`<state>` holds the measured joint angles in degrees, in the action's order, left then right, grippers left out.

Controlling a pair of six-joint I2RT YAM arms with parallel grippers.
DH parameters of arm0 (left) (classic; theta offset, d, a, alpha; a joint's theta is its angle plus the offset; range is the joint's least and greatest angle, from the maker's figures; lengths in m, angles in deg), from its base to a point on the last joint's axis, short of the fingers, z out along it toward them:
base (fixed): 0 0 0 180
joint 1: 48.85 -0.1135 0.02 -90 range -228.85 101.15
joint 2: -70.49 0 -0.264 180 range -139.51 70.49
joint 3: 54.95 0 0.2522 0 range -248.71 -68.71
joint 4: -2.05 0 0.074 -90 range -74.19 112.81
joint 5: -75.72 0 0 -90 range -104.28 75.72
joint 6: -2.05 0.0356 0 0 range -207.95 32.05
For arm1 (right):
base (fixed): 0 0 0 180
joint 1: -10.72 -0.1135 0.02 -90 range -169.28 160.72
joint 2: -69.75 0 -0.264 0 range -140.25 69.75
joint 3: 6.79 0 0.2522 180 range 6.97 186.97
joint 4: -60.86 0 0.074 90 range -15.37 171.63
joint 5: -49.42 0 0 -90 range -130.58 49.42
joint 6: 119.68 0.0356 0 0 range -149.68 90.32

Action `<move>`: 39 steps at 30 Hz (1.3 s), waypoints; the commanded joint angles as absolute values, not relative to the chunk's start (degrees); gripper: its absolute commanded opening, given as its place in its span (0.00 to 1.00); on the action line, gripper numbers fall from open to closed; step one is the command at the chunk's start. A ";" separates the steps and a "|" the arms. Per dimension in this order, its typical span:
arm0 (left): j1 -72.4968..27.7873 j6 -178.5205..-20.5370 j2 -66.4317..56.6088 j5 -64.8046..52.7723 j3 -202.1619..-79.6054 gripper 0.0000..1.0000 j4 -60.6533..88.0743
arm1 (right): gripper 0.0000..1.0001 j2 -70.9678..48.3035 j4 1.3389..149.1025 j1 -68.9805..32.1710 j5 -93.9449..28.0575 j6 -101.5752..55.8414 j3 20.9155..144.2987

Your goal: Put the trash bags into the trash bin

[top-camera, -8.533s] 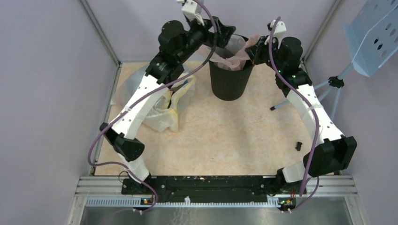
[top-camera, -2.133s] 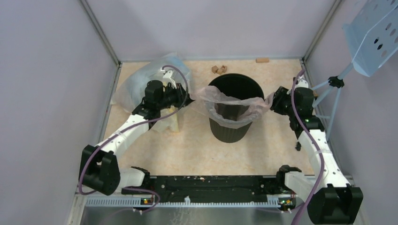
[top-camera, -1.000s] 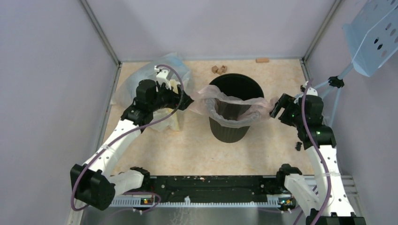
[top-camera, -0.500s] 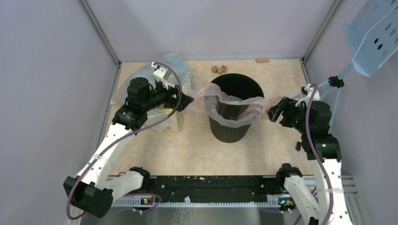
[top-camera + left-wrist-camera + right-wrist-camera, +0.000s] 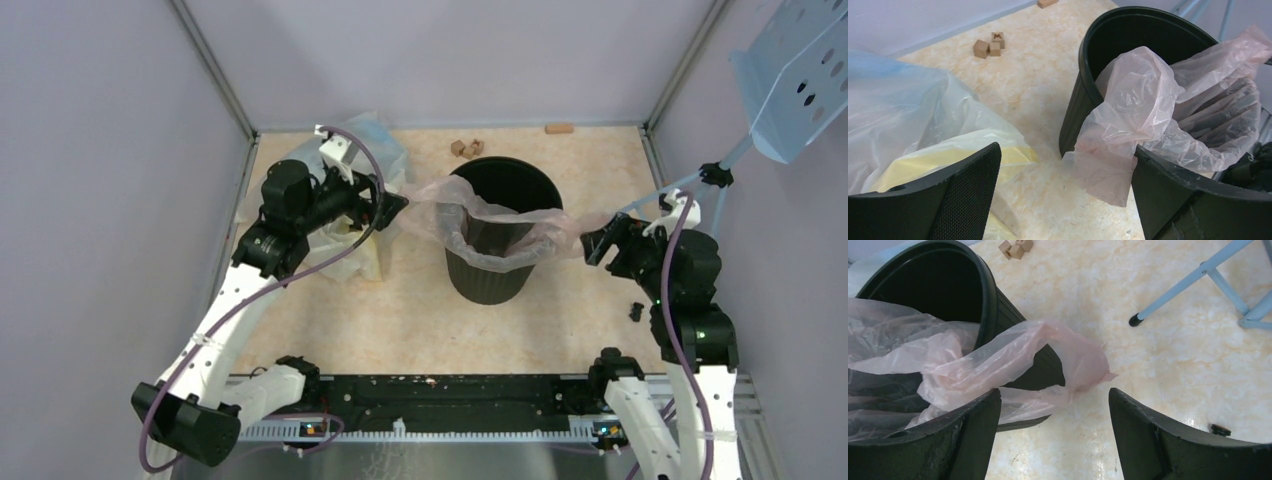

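The black ribbed trash bin [image 5: 497,272] stands upright mid-floor. A pale pink trash bag [image 5: 492,238] sits in its mouth, its edges draped over the near rim. One flap hangs out on the left [image 5: 1108,165] and one on the right [image 5: 1073,357]. My left gripper [image 5: 392,207] is just left of the bin, open, with the left flap loose in front of its jaws [image 5: 1066,150]. On the bin's right, my right gripper [image 5: 592,245] is also open. The right flap ends near its fingertips, ungripped [image 5: 1054,392]. The bin [image 5: 1128,22] [image 5: 990,290] shows in both wrist views.
A heap of clear bluish and yellow bags [image 5: 345,180] [image 5: 903,115] lies under my left arm. Small wooden blocks [image 5: 465,147] [image 5: 989,45] [image 5: 1015,247] sit behind the bin. Blue stand legs [image 5: 700,185] [image 5: 1193,282] and a small black part [image 5: 636,311] are on the right.
Both arms have drawn back from the bin, the left toward the near left, the right toward the near right. The left gripper stays open, the right has opened and the bag stays draped on the rim.
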<state>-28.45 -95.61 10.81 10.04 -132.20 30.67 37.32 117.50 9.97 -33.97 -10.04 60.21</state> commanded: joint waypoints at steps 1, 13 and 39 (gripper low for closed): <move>-28.59 -95.93 8.88 16.64 -132.58 0.99 25.93 | 0.79 38.81 118.12 9.56 -33.37 -10.67 63.15; -28.61 -96.35 6.24 14.71 -132.83 0.63 25.69 | 0.61 36.16 112.07 9.59 -20.25 -20.71 73.91; -28.55 -101.04 4.32 9.19 -131.68 0.00 23.97 | 0.61 -0.63 113.16 -16.06 -12.50 -48.30 87.93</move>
<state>-28.45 -100.22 4.50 9.80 -131.32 26.14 -0.03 111.25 -15.43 -6.80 -42.48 85.54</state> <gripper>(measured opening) 0.005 0.639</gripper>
